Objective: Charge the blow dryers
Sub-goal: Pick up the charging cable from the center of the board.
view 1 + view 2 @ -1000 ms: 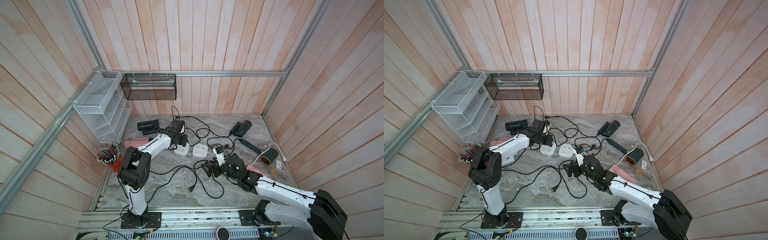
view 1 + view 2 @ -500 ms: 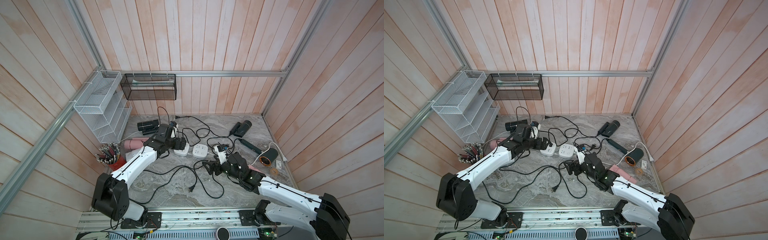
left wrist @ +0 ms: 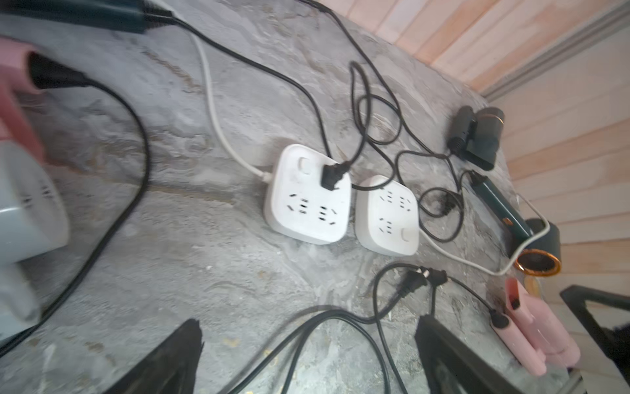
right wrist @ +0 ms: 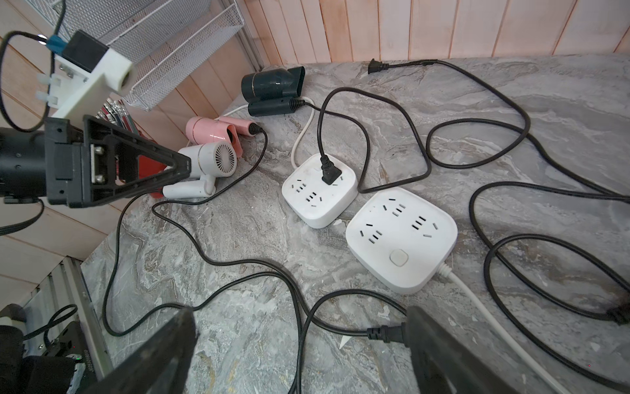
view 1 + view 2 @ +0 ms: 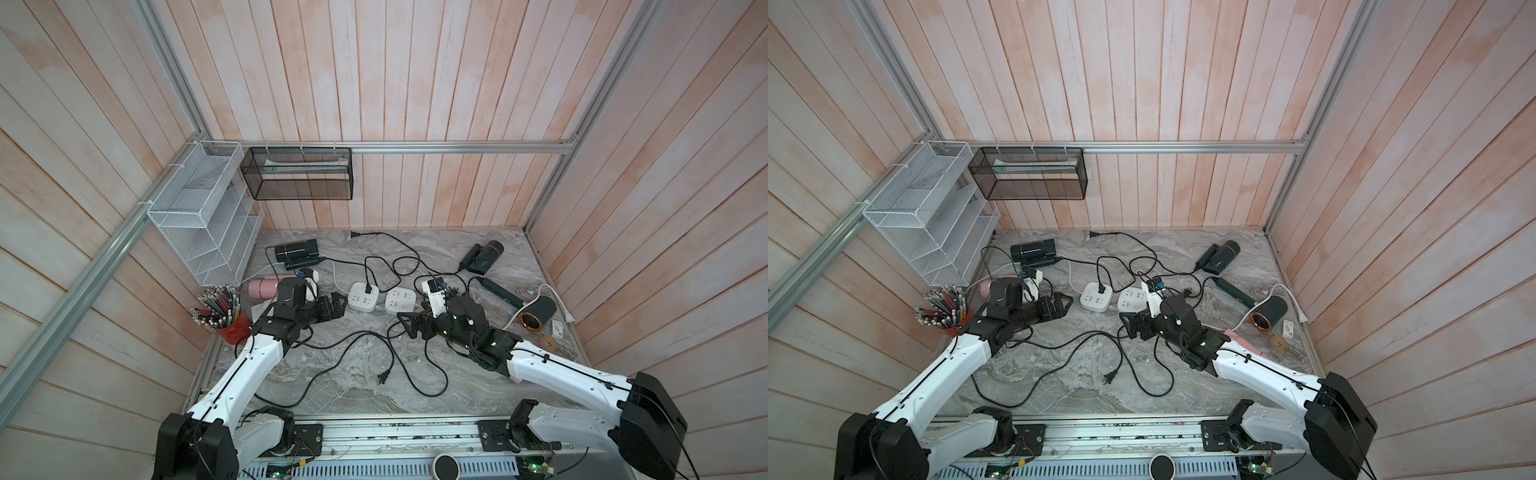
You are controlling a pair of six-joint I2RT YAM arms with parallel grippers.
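Left gripper (image 5: pixel 337 302): released, jaws spread wide with nothing clamped; low over the counter (image 5: pixel 332 399), tips just short of the left power strip (image 5: pixel 362 296).
Right gripper (image 5: pixel 405 326): released, jaws wide; near counter centre, just in front of the right power strip (image 5: pixel 400 300), pointing toward the left edge.
Black plug (image 4: pixel 383 332): flat on the counter right at one right-gripper finger's inner face; not pinched, contact cannot be told.
Left power strip: white square, mid counter, with a seated plug (image 4: pixel 329 170) in it.
Right power strip: white square, just beside the left one.
Cords (image 5: pixel 365 345): black, looping all over the counter centre; which dryer each belongs to is unclear.
Loose plug (image 5: pixel 382 378): on the counter toward the front edge.
Far plug (image 5: pixel 353 235): at the back edge.
Pale grey dryer (image 4: pixel 211 160): left edge, folded, mostly under the left arm in both top views.
Pink dryer (image 5: pixel 262 286): left edge, just behind the grey one.
Black dryer (image 5: pixel 296 251): back-left corner, on its side.
Dark dryer (image 5: pixel 484 255): near the back-right corner, folded.
Copper-mouthed dryer (image 5: pixel 538 311): right edge, on its side.
Second pink dryer (image 3: pixel 531 327): toward the right edge, partly under the right arm.
Pencil cup (image 5: pixel 232 328): red, at the left edge.
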